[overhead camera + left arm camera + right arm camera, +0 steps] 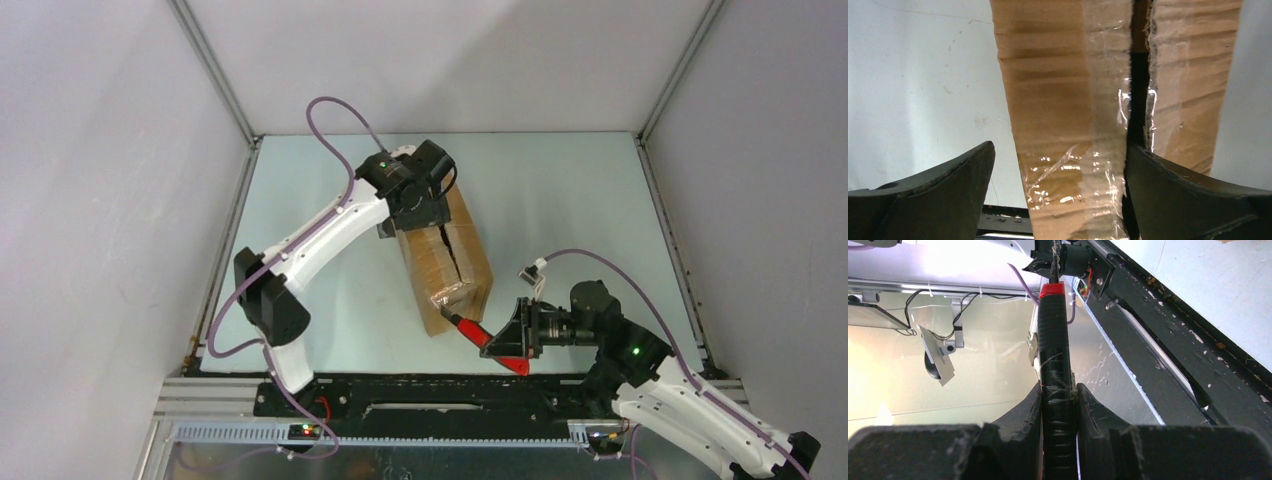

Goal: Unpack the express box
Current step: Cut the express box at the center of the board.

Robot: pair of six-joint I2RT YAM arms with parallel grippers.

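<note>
**Express box** (445, 262): brown corrugated carton lying mid-desk (570, 200). Its long axis runs away from the arm bases, slightly skewed. Clear tape (1098, 165) runs along the top seam (1138, 95), and the seam gapes as a dark slit.

**Left gripper** (1059, 150): over the box's far end, fingers (943, 195) spread wide, straddling one top flap. Contact with the cardboard cannot be told.

**Right gripper** (1058, 390): beside the box's near end, fingers (1023, 415) pinching a black-wrapped tool (1053, 340) with red bands. The tool's tip appears to meet the box's near corner.
</note>
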